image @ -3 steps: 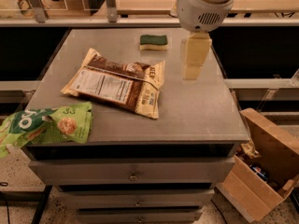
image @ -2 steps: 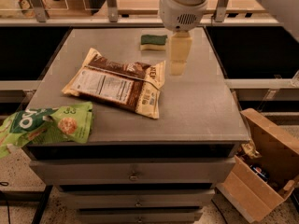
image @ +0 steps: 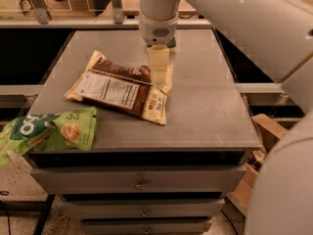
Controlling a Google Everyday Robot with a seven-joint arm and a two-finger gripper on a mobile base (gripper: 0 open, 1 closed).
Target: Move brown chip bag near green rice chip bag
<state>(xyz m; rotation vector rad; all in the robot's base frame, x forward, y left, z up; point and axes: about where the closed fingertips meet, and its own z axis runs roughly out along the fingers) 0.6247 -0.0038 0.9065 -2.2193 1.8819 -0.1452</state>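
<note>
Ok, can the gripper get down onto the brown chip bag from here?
Probably yes: the gripper hangs over the far end of the brown chip bag, and nothing lies on the bag or between them.

Grey table [image: 210, 106], drawers [image: 140, 184] beneath. Brown chip bag [image: 117, 89] lies flat near table centre, white label panel up, long axis slanting from back left to front right. Pincer [image: 159, 80] hangs straight down from white arm [image: 159, 9], low over bag's back right corner; contact with bag unclear. Green rice chip bag [image: 51, 131] at front left corner of table, left part drooping over edge, apart from brown bag. Open cardboard box [image: 261, 131] on floor right of table.
</note>
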